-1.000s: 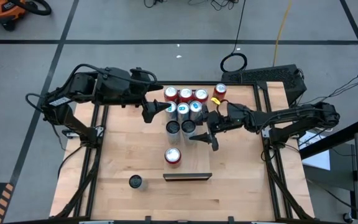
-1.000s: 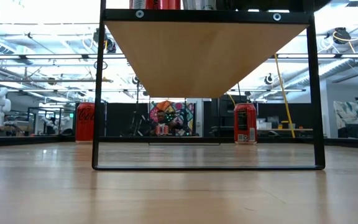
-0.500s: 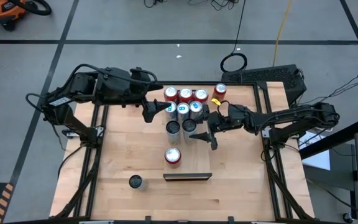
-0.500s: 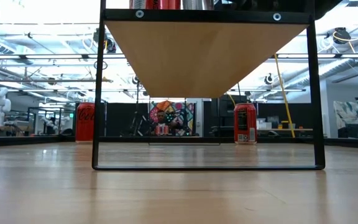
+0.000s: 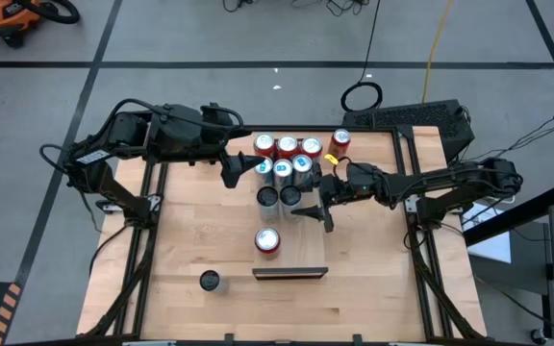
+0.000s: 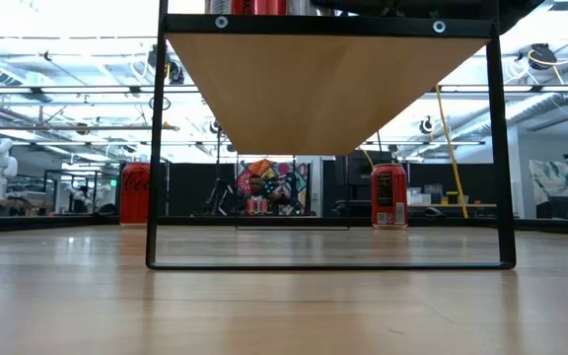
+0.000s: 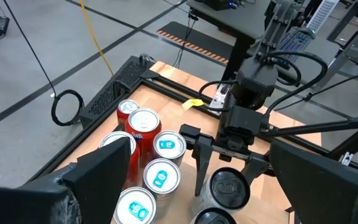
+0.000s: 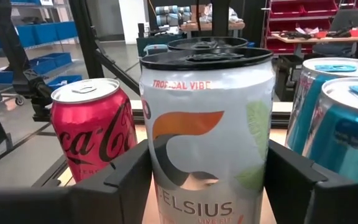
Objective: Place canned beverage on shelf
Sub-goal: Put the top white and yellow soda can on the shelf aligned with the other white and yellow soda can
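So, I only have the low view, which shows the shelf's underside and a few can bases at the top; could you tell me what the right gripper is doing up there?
Observer: The right gripper is part open around a black-lidded can at the cluster of cans on the shelf.
Operator: Thank you, and where is the left one?
Observer: The left gripper hangs open beside the blue-topped cans, holding nothing.
Operator: Is anything else on the shelf?
Observer: A single red can stands apart from the cluster, nearer the dark strip.
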